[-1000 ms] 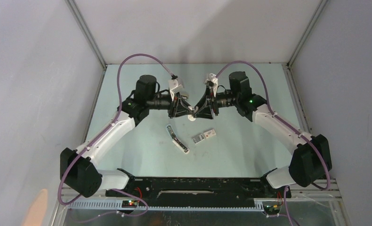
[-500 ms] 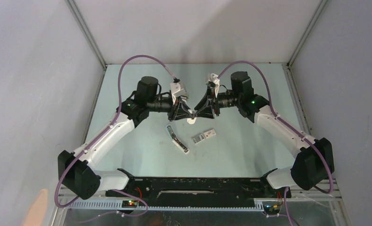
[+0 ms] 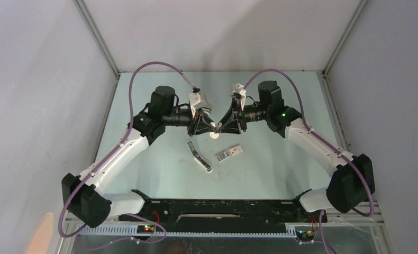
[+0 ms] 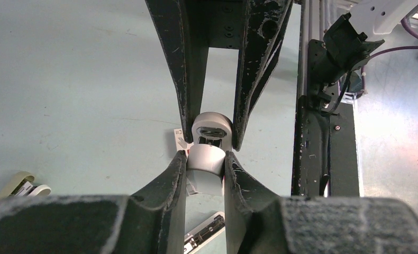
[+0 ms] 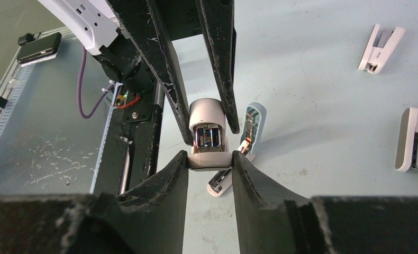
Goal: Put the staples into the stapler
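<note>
Both grippers meet above the table's middle, each clamped on one end of a small white stub (image 3: 214, 134) with shiny metal inside. My left gripper (image 4: 207, 159) pinches the stub's rounded end (image 4: 205, 165). My right gripper (image 5: 210, 159) is shut on its flat base (image 5: 209, 160). Below them the stapler (image 3: 199, 156), slim and pale, lies open on the table, also visible in the right wrist view (image 5: 253, 121). The staples (image 3: 229, 153), a small white box, lie just right of it, partly hidden behind the stub in the left wrist view (image 4: 179, 138).
Two stubby wedge-shaped staplers (image 5: 380, 41) (image 5: 414, 140) lie on the far side of the table; one beige one (image 4: 21, 182) shows at the left wrist view's edge. The black base rail (image 3: 217, 209) runs along the near edge.
My right gripper's fingers have narrowed onto the stub's base. Both grippers have stayed about as far apart as before; the left arm's elbow has shifted a little left.
</note>
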### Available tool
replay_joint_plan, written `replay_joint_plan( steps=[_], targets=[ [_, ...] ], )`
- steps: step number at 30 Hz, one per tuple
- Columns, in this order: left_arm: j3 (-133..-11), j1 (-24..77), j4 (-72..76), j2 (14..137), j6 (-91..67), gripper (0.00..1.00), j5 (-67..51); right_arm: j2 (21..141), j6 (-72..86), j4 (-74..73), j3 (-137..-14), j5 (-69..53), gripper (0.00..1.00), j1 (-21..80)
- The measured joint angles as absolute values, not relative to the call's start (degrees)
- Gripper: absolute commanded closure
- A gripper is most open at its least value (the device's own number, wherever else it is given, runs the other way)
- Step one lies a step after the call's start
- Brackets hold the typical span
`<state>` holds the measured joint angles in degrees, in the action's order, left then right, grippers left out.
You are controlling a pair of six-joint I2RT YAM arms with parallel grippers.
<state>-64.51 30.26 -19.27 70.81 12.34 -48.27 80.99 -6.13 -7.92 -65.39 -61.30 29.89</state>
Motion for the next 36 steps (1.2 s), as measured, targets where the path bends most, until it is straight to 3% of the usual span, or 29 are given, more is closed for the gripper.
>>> replay_joint_plan(
  steps=[6,15,36],
  targets=[
    [-64.47,30.26,-18.96,70.74,12.03,1.0,-48.51,81.01,-5.56,-7.55,-65.39,-61.63,1.0,29.82],
    [-57.12,29.02,-5.23,66.19,4.32,1.0,-48.69,80.64,-2.55,-4.4,-65.28,-64.82,1.0,27.75],
    [-32.53,28.51,44.05,54.83,-33.5,1.0,-35.31,64.2,21.8,30.0,-45.12,-58.94,1.0,20.88]
  ],
)
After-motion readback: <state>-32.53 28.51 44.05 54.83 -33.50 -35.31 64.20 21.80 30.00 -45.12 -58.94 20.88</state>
